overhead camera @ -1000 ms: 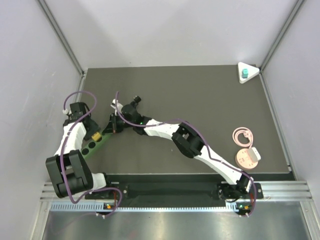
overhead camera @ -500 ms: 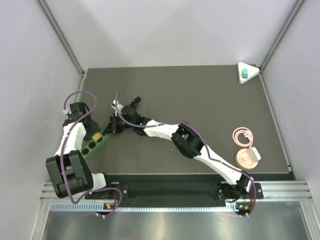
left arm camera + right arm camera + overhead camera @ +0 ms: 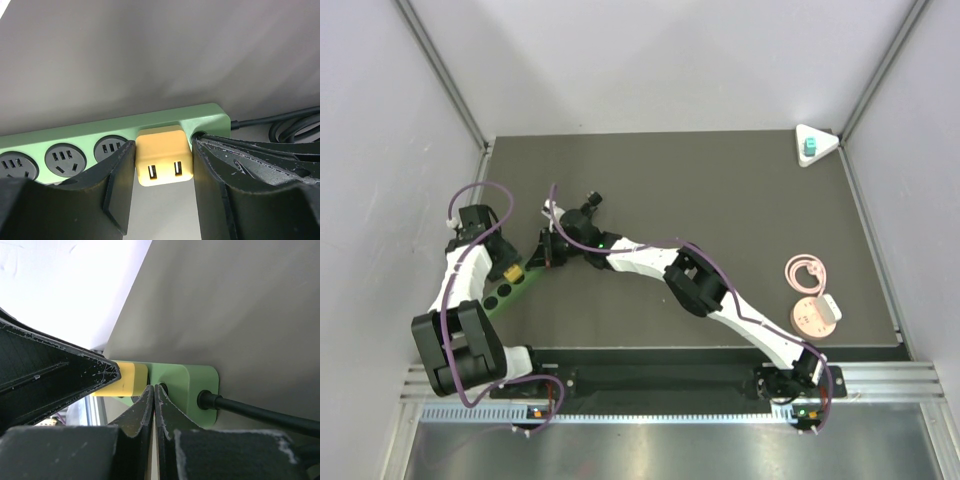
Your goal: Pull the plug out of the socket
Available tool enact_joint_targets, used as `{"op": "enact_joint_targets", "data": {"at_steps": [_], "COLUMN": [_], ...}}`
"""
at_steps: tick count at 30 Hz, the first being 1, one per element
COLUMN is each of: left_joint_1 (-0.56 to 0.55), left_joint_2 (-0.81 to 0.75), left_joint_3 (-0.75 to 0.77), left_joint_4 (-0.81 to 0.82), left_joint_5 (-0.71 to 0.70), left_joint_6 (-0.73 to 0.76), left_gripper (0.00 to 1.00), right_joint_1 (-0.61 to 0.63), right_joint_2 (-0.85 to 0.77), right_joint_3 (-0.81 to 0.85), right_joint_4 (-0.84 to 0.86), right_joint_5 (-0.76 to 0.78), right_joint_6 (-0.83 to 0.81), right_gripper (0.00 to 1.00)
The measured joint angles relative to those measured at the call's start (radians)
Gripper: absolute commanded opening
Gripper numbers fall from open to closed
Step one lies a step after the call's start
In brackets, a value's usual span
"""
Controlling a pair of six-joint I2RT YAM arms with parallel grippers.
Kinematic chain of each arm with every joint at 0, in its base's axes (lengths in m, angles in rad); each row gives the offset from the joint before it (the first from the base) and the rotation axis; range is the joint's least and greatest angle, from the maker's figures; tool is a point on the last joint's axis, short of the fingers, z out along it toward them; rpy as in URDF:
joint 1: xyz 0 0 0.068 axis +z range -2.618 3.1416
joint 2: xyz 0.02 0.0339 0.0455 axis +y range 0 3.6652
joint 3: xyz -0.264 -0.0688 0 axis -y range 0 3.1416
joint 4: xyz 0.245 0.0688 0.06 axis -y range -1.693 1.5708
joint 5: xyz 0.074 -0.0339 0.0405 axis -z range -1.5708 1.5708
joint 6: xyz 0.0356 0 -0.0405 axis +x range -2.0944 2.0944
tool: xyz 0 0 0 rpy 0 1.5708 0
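The teal plug (image 3: 809, 149) sits in the white triangular socket (image 3: 824, 143) at the mat's far right corner, far from both arms. My left gripper (image 3: 164, 150) is shut on a yellow USB adapter (image 3: 164, 157) plugged into a green power strip (image 3: 75, 132), one finger against each side. Seen from above, this happens at the mat's left edge, with the left gripper (image 3: 510, 272) over the strip (image 3: 503, 292). My right gripper (image 3: 154, 390) is shut and empty. Its tips rest on the strip's cord end (image 3: 187, 382), right beside the adapter (image 3: 127, 380).
A round pink disc (image 3: 813, 316) with a small white cube (image 3: 830, 302) and a coiled pink cable (image 3: 806, 270) lie at the right. The strip's black cord (image 3: 260, 412) runs off to the right. Grey walls close in the mat (image 3: 700, 190).
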Motion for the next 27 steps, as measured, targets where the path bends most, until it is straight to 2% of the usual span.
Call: {"op": "enact_joint_targets", "data": {"at_steps": [27], "left_joint_1": [0.004], "left_joint_2": [-0.013], "left_joint_3": [0.035], "left_joint_4": [-0.089], "left_joint_5": [0.026], "left_joint_6": [0.003], "left_gripper": [0.00], "right_joint_1": [0.006], "right_joint_2": [0.013], "right_joint_3": [0.029], "right_joint_4": [-0.031], "right_joint_5": [0.003], "right_joint_6": [-0.011], "right_gripper": [0.00]}}
